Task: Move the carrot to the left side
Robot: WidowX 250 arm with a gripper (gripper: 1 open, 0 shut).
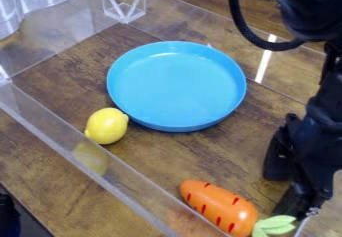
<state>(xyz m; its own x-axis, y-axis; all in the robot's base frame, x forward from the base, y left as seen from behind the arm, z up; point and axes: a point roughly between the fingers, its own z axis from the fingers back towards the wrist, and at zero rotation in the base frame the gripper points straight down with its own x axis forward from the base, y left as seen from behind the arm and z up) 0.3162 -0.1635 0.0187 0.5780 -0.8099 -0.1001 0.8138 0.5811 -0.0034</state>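
Soft, fairly even light, with pale glare along the clear wall (104, 171) and slightly soft, low-resolution detail.

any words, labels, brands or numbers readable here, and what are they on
None that can be read: no lettering shows on the blue plate, the lemon, the carrot or the black gripper.
The carrot's dark marks are grooves, not writing.
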